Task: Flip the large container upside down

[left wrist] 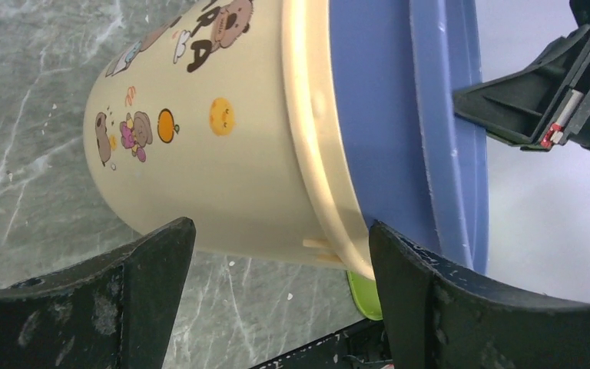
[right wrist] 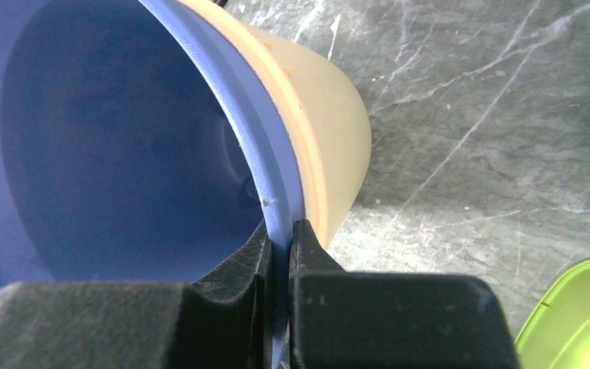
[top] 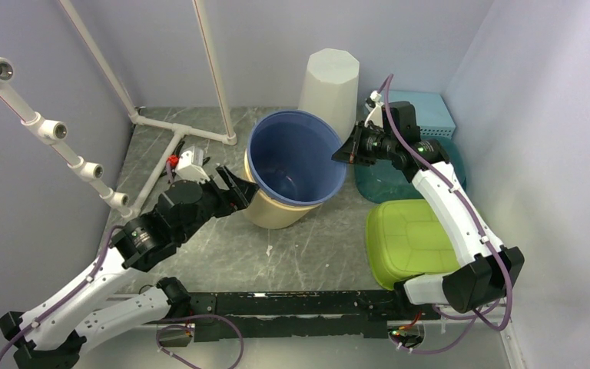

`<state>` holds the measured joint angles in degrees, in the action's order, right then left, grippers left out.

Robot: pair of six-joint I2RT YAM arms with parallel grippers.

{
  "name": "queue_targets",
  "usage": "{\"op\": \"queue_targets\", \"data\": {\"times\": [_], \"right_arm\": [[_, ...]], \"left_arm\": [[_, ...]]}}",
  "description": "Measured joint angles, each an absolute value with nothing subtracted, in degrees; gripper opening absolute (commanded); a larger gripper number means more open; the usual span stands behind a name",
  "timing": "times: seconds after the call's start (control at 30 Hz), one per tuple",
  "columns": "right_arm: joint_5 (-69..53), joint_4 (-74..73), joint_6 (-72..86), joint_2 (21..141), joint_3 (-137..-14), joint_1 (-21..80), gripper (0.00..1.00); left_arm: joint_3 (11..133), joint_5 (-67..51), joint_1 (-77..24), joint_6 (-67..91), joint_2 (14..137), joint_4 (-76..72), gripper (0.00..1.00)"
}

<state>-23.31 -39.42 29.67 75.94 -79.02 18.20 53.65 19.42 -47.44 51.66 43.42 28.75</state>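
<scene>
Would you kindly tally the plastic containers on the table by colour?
Blue bucket: 1
Cream bucket: 1
White bin: 1
Teal tub: 1
Green tub: 1
Pale blue crate: 1
Total: 6

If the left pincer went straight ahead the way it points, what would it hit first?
Probably the cream bucket, its side wall just below the rim, framed between the fingers of the open left pincer; depth is unclear.

Robot test cell in a lab
Plain lilac panels point(top: 276, 46) wall in a grey marbled table point(top: 307, 254). The left arm point(top: 84, 292) and right arm point(top: 453, 207) are mounted on a black rail point(top: 292, 301) at its near edge, and a white pipe frame point(top: 216, 77) stands at the back left.
</scene>
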Motion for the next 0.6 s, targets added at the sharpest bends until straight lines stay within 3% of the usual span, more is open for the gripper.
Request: {"op": "queue_targets", "data": {"times": [0.6], "right_arm": [[-25.9, -46.9, 17.8, 78.7, -87.5, 17.1, 0.00]], "left_arm": [[54.0, 19.6, -47.1, 53.9, 47.7, 31.9, 0.91]]}}
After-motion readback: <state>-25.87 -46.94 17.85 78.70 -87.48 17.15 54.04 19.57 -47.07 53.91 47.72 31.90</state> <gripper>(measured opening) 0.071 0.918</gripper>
